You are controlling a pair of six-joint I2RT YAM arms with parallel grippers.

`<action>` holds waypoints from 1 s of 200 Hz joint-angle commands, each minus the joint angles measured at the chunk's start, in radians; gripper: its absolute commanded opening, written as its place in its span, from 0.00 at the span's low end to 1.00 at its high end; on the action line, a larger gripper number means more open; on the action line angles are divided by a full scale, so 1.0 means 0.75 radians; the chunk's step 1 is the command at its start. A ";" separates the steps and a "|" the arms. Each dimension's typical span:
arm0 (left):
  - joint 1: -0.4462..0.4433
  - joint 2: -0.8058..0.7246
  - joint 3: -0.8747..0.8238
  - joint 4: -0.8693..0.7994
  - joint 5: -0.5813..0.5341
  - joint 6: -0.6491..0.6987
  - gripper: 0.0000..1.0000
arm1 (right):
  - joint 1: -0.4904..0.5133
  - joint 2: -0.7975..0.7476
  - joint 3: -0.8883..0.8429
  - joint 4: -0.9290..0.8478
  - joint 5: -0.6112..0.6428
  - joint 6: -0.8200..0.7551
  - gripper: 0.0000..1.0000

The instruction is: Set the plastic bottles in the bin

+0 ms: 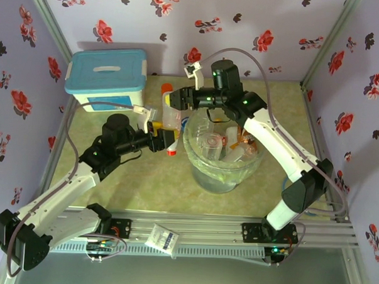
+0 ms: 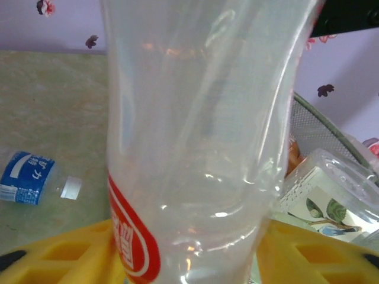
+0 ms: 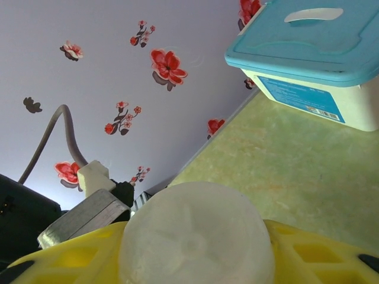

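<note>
A clear plastic bottle [image 1: 171, 119] with a red cap [image 1: 171, 152] and a red label hangs between my two grippers, just left of the bin [image 1: 220, 179]. My right gripper [image 1: 174, 100] is shut on its base end; the right wrist view has that round base [image 3: 195, 236] wedged between the yellow fingers [image 3: 320, 257]. My left gripper [image 1: 162, 139] straddles the cap end. In the left wrist view the bottle [image 2: 195, 148] fills the gap between the fingers [image 2: 59, 254]; I cannot tell whether they press it. Several bottles [image 1: 214, 146] lie in the bin. Another, blue-labelled, lies on the table [image 2: 29, 177].
A white box with a blue lid [image 1: 107, 78] stands at the back left. A short orange cylinder [image 1: 166, 88] stands behind the right gripper. A small white packet [image 1: 162, 238] rests on the front rail. Flowered walls close in the table on three sides.
</note>
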 commanded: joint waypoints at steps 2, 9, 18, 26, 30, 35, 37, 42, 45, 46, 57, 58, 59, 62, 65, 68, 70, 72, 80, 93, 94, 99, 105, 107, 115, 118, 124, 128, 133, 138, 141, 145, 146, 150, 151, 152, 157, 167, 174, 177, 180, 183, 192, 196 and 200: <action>-0.006 -0.020 0.051 0.060 0.006 -0.017 0.84 | 0.007 -0.039 0.056 0.056 0.010 -0.014 0.51; -0.006 -0.030 0.048 0.061 0.003 -0.027 0.92 | 0.005 -0.048 0.069 0.058 0.030 -0.021 0.51; -0.006 -0.048 0.042 0.066 -0.006 -0.039 0.99 | -0.002 -0.056 0.087 0.063 0.061 -0.030 0.51; -0.006 -0.063 0.036 0.071 -0.017 -0.052 1.00 | -0.011 -0.066 0.100 0.075 0.090 -0.033 0.49; -0.008 -0.076 0.034 0.072 -0.024 -0.056 1.00 | -0.017 -0.072 0.107 0.084 0.105 -0.034 0.49; -0.006 -0.085 0.031 0.073 -0.027 -0.061 1.00 | -0.025 -0.081 0.113 0.095 0.127 -0.034 0.48; -0.006 -0.088 0.031 0.075 -0.029 -0.064 1.00 | -0.029 -0.085 0.117 0.102 0.139 -0.036 0.48; -0.006 -0.101 0.032 0.073 -0.031 -0.070 1.00 | -0.037 -0.098 0.123 0.115 0.164 -0.038 0.48; -0.006 -0.105 0.030 0.075 -0.032 -0.072 1.00 | -0.045 -0.105 0.126 0.124 0.184 -0.038 0.47; -0.006 -0.106 0.029 0.074 -0.032 -0.073 1.00 | -0.048 -0.109 0.126 0.128 0.189 -0.038 0.47; -0.005 -0.121 0.032 0.060 -0.034 -0.068 1.00 | -0.080 -0.149 0.129 0.173 0.242 -0.040 0.47; -0.006 -0.121 0.035 0.057 -0.034 -0.066 1.00 | -0.084 -0.154 0.129 0.176 0.247 -0.040 0.47; -0.006 -0.121 0.035 0.055 -0.034 -0.064 1.00 | -0.087 -0.156 0.129 0.180 0.251 -0.040 0.47; -0.006 -0.122 0.038 0.046 -0.034 -0.060 1.00 | -0.098 -0.172 0.129 0.192 0.259 -0.040 0.48; -0.006 -0.121 0.043 0.031 -0.034 -0.054 1.00 | -0.109 -0.181 0.133 0.198 0.265 -0.040 0.48; -0.006 -0.120 0.049 0.018 -0.034 -0.050 1.00 | -0.123 -0.191 0.138 0.202 0.270 -0.040 0.47; -0.006 -0.119 0.051 0.008 -0.035 -0.048 1.00 | -0.132 -0.199 0.143 0.204 0.271 -0.040 0.47; -0.006 -0.117 0.055 0.000 -0.036 -0.044 1.00 | -0.141 -0.209 0.147 0.204 0.274 -0.040 0.47; -0.005 -0.107 0.066 -0.025 -0.037 -0.040 1.00 | -0.184 -0.236 0.165 0.197 0.274 -0.034 0.47; -0.006 -0.086 0.080 -0.039 -0.038 -0.047 1.00 | -0.255 -0.286 0.171 0.195 0.278 -0.014 0.47; -0.007 -0.086 0.081 -0.039 -0.039 -0.047 1.00 | -0.263 -0.290 0.170 0.196 0.278 -0.013 0.47; -0.008 -0.076 0.083 -0.038 -0.039 -0.049 1.00 | -0.293 -0.311 0.167 0.191 0.282 -0.009 0.47; -0.008 -0.062 0.090 -0.034 -0.041 -0.053 1.00 | -0.324 -0.340 0.161 0.181 0.288 -0.007 0.47; -0.008 -0.057 0.093 -0.032 -0.042 -0.056 1.00 | -0.337 -0.349 0.158 0.176 0.293 -0.007 0.47; -0.010 -0.037 0.104 -0.026 -0.046 -0.063 1.00 | -0.376 -0.390 0.140 0.161 0.310 -0.013 0.47; -0.010 -0.031 0.107 -0.022 -0.047 -0.066 1.00 | -0.391 -0.408 0.133 0.153 0.318 -0.017 0.47; -0.012 -0.013 0.114 -0.016 -0.048 -0.072 1.00 | -0.418 -0.440 0.117 0.131 0.336 -0.031 0.47; -0.015 -0.001 0.119 -0.010 -0.050 -0.075 1.00 | -0.435 -0.460 0.109 0.114 0.349 -0.043 0.47; -0.018 0.012 0.123 -0.002 -0.051 -0.080 0.99 | -0.455 -0.486 0.098 0.089 0.366 -0.059 0.47; -0.023 0.029 0.129 0.006 -0.050 -0.084 0.99 | -0.474 -0.509 0.089 0.061 0.384 -0.077 0.47; -0.027 0.040 0.133 0.010 -0.050 -0.087 1.00 | -0.486 -0.521 0.084 0.042 0.394 -0.087 0.47; -0.031 0.052 0.139 0.014 -0.050 -0.090 0.99 | -0.499 -0.539 0.074 0.021 0.407 -0.101 0.47; -0.033 0.056 0.140 0.015 -0.050 -0.091 1.00 | -0.501 -0.543 0.072 0.014 0.412 -0.103 0.47; -0.040 0.071 0.147 0.018 -0.051 -0.091 1.00 | -0.513 -0.559 0.061 -0.007 0.422 -0.113 0.47; -0.040 0.074 0.149 0.019 -0.050 -0.091 1.00 | -0.516 -0.562 0.059 -0.014 0.425 -0.116 0.47; -0.042 0.076 0.151 0.019 -0.050 -0.091 1.00 | -0.517 -0.565 0.056 -0.019 0.427 -0.118 0.47; -0.051 0.095 0.160 0.020 -0.050 -0.089 0.99 | -0.526 -0.582 0.042 -0.044 0.432 -0.125 0.46; -0.067 0.132 0.174 0.025 -0.052 -0.086 1.00 | -0.541 -0.608 0.011 -0.098 0.432 -0.132 0.46; -0.076 0.156 0.185 0.029 -0.052 -0.082 0.99 | -0.543 -0.621 -0.007 -0.142 0.429 -0.137 0.46; -0.082 0.165 0.189 0.032 -0.053 -0.081 1.00 | -0.543 -0.629 -0.015 -0.158 0.427 -0.138 0.46; -0.086 0.175 0.193 0.035 -0.052 -0.080 1.00 | -0.541 -0.634 -0.028 -0.173 0.422 -0.140 0.46; -0.091 0.184 0.195 0.039 -0.053 -0.079 0.99 | -0.543 -0.642 -0.039 -0.187 0.419 -0.138 0.46; -0.101 0.211 0.207 0.044 -0.054 -0.076 1.00 | -0.541 -0.663 -0.076 -0.221 0.406 -0.137 0.46; -0.107 0.220 0.211 0.046 -0.054 -0.075 1.00 | -0.542 -0.674 -0.090 -0.233 0.401 -0.135 0.46; -0.111 0.230 0.215 0.049 -0.054 -0.075 1.00 | -0.542 -0.686 -0.111 -0.240 0.395 -0.128 0.46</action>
